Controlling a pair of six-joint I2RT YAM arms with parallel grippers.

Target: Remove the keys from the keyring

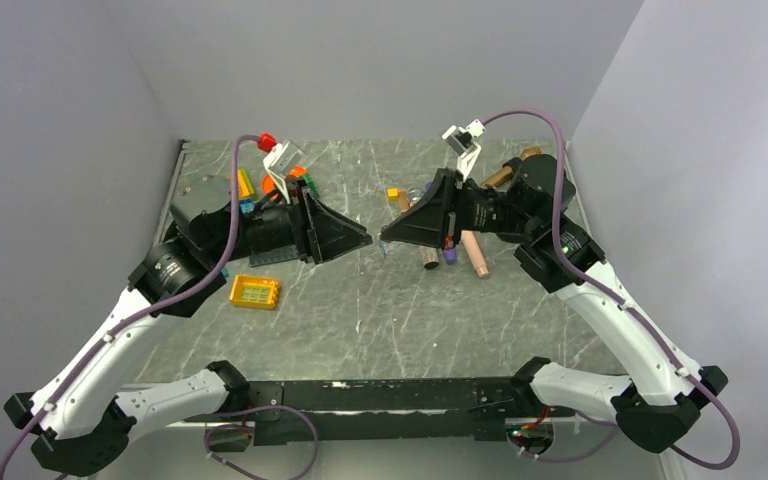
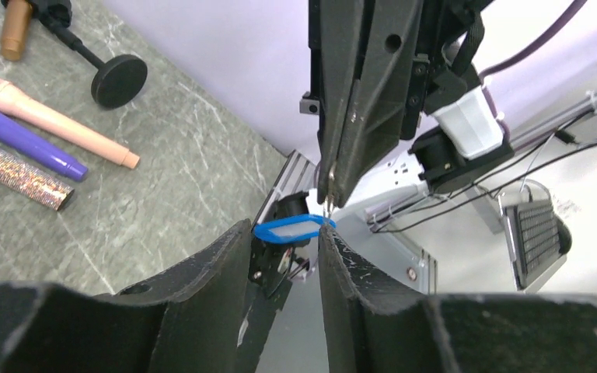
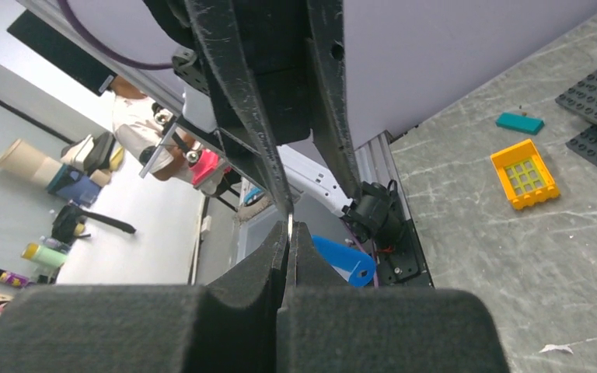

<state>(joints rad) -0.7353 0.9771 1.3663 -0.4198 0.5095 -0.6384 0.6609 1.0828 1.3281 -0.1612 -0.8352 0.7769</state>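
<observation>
The keyring (image 2: 288,229) is a small bright-blue oval loop with a pale middle. It hangs off a thin metal piece (image 2: 330,203) and spans the gap at my left gripper's (image 2: 284,241) tips. The left fingers stand apart and do not clamp it. My right gripper (image 3: 289,229) is shut on the thin metal piece (image 3: 289,221), and the blue loop (image 3: 346,263) shows just beside its fingers. In the top view the left gripper (image 1: 368,238) and the right gripper (image 1: 386,238) meet tip to tip above mid-table, with a blue speck (image 1: 384,250) below them.
A yellow brick (image 1: 255,291) lies at front left, near a dark baseplate (image 1: 278,252) and a pile of coloured bricks (image 1: 280,180). Pens and tubes (image 1: 475,255) lie under the right arm. A teal bar (image 3: 519,122) lies on the marble table (image 1: 410,320).
</observation>
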